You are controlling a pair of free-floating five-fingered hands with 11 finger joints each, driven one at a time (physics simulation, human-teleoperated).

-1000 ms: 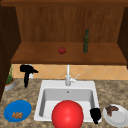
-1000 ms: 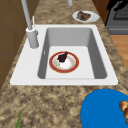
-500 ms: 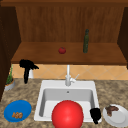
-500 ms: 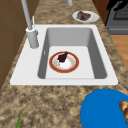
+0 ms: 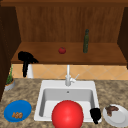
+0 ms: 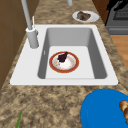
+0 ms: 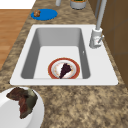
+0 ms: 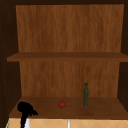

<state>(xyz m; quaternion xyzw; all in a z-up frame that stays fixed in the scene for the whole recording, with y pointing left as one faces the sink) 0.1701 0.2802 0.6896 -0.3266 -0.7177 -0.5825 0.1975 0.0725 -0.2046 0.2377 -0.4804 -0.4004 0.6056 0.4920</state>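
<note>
My left hand (image 5: 25, 59) hangs at the left end of the lower wooden shelf (image 5: 100, 56), fingers pointing right and slightly down, holding nothing; it also shows as the left hand (image 8: 25, 108) in the upper view. My right hand (image 5: 95, 114) floats over the sink's (image 5: 40, 102) front right corner, next to a white plate (image 5: 118, 118). A red round thing (image 5: 67, 115) sits at the sink's front. From the sides, a red-rimmed plate (image 6: 75, 65) lies flat on the sink floor with a dark piece (image 6: 62, 57) on it.
A red tomato (image 5: 62, 50) and a green bottle (image 5: 86, 41) stand on the shelf. A blue plate (image 5: 21, 107) with brown bits lies left of the sink. The white plate carries brown food (image 7: 21, 100). The faucet (image 5: 68, 76) rises behind the basin; a potted plant (image 5: 9, 82) stands far left.
</note>
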